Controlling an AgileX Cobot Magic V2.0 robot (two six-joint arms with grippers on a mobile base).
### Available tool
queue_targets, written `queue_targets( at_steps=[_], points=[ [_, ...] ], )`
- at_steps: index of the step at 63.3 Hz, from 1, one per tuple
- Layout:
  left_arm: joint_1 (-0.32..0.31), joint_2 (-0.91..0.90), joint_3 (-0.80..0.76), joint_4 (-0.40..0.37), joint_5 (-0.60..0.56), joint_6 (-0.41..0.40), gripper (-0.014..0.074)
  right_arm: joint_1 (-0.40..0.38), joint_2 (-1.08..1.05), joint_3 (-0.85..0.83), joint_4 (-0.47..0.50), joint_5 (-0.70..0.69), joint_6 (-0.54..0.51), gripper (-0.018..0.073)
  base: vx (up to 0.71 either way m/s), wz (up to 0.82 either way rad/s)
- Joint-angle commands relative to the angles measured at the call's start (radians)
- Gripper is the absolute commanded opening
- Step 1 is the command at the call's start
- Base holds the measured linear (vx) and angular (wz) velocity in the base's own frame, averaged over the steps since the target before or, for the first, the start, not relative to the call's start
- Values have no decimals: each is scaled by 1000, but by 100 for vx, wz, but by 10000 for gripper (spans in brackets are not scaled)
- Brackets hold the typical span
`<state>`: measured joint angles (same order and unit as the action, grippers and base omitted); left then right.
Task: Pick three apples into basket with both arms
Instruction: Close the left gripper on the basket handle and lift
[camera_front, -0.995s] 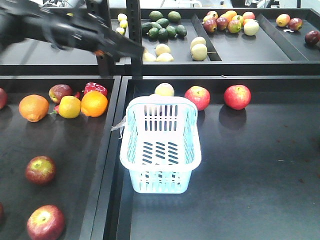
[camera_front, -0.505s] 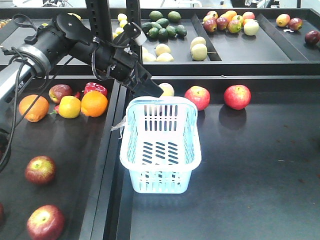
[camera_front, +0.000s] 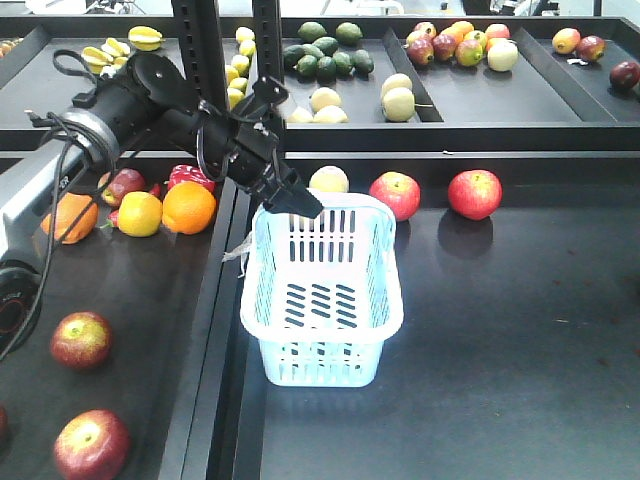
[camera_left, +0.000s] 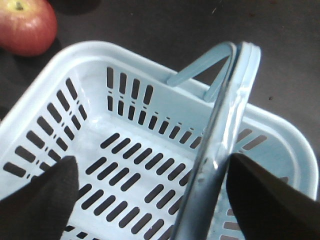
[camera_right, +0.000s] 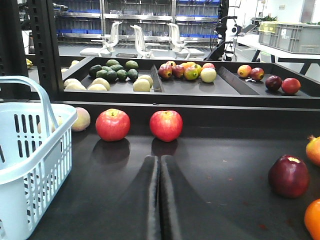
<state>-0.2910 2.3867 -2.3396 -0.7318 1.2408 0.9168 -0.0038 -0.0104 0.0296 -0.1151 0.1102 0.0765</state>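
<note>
- While our left gripper hangs spread and empty over the pale-blue slotted plastic basket, its hoop handle could snag a finger.
- Round dark-red apples lie on the counter left of the basket; our right gripper, pressed together, would only knock fruit.

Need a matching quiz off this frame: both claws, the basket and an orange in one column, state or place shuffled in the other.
1. left claw
2. right claw
3. basket
4. orange

A. shut, fingers pressed together
B. open, at the basket's far rim
C. empty, no fruit inside
D. sitting on the left tray

Pairs: 1-B, 2-A, 3-C, 4-D
</note>
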Motion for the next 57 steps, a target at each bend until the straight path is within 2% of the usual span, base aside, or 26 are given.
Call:
queue_targets(
  at_steps=[1,14,22,26,31,43,53,57],
  points=[
    [-15,-56,-31,-28,11,-15,569,-5,-11,13,-6,-69,-8,-5,0,0],
    [-50,-50,-31,41,11,-14,567,-5,-11,13,-6,-69,-8,-5,0,0],
    [-60,-50,-31,58,11,-29,521,-5,-11,13,-6,-69,-8,-5,0,0],
    [-60,-50,-31,57,11,-70,461,-5,-11,13,-6,-69,-8,-5,0,0],
    [-60,-51,-31,60,11,-111,344,-5,-11,13,-6,-69,-8,-5,0,0],
    [-60,-67,-31,41,11,-243,-10,-5,-11,13,-6,-69,-8,-5,0,0],
    [-60,-126,-31,-35,11,-334,-8,-5,-11,13,-6,-69,-8,-5,0,0],
    [-60,-163,-31,-41,11,-406,-8,-5,-11,13,-6,-69,-8,-5,0,0]
  ],
)
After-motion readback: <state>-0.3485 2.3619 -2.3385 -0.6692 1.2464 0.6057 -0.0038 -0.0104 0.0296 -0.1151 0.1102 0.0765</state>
